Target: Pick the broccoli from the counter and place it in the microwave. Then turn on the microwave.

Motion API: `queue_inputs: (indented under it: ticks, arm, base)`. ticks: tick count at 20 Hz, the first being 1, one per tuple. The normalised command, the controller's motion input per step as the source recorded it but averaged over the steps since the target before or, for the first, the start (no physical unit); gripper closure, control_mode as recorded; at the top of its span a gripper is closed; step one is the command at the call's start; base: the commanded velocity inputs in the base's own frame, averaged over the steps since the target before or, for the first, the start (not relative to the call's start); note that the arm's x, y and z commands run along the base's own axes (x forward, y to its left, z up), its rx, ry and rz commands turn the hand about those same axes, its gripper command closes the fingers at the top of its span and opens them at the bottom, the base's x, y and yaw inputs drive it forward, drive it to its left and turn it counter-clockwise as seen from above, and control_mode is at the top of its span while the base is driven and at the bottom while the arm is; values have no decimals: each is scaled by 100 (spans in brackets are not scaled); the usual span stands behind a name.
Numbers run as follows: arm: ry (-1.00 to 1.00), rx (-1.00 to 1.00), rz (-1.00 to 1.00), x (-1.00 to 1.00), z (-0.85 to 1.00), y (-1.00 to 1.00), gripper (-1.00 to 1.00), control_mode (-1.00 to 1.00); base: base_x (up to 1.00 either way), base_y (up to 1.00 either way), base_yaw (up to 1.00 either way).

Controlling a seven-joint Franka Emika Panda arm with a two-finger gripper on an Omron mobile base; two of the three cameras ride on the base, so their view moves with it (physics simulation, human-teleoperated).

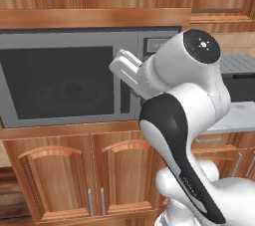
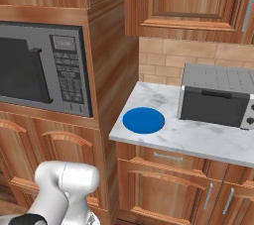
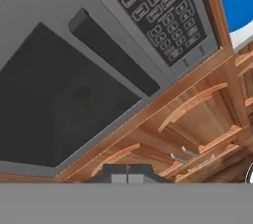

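Note:
The microwave (image 1: 74, 78) is built into the wooden cabinet wall, and its dark glass door (image 3: 59, 104) is closed. A black vertical handle (image 3: 111, 53) runs beside the button keypad (image 3: 158, 11). My gripper (image 3: 127, 174) is shut with nothing between its tips, a short way in front of the door's lower edge, near the handle. From the left base view my white hand (image 1: 127, 68) reaches toward the handle side of the door. The broccoli is out of view. Right of the microwave lies the marbled counter (image 2: 198, 140).
A blue round plate (image 2: 144, 120) lies on the counter's left end. A grey toaster oven (image 2: 218, 100) stands at the back right. Wooden cabinet doors (image 1: 74, 180) sit below the microwave, with more cabinets above. My own arm (image 1: 184, 120) blocks the microwave's right side in the left base view.

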Motion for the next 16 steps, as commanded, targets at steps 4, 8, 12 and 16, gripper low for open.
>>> queue_inputs:
  ticks: [4,8,12,16]
  arm:
    - [12,0,3,-4,-37,-39,100,-100]
    - [0,6,7,0,-48,-38,100,-100]
    - [-2,8,9,0,-38,-37,100,-100]
    - [-1,13,11,0,-21,-35,100,-100]
  base:
    - [0,0,0]
    - [0,0,0]
    - [0,0,0]
    - [0,0,0]
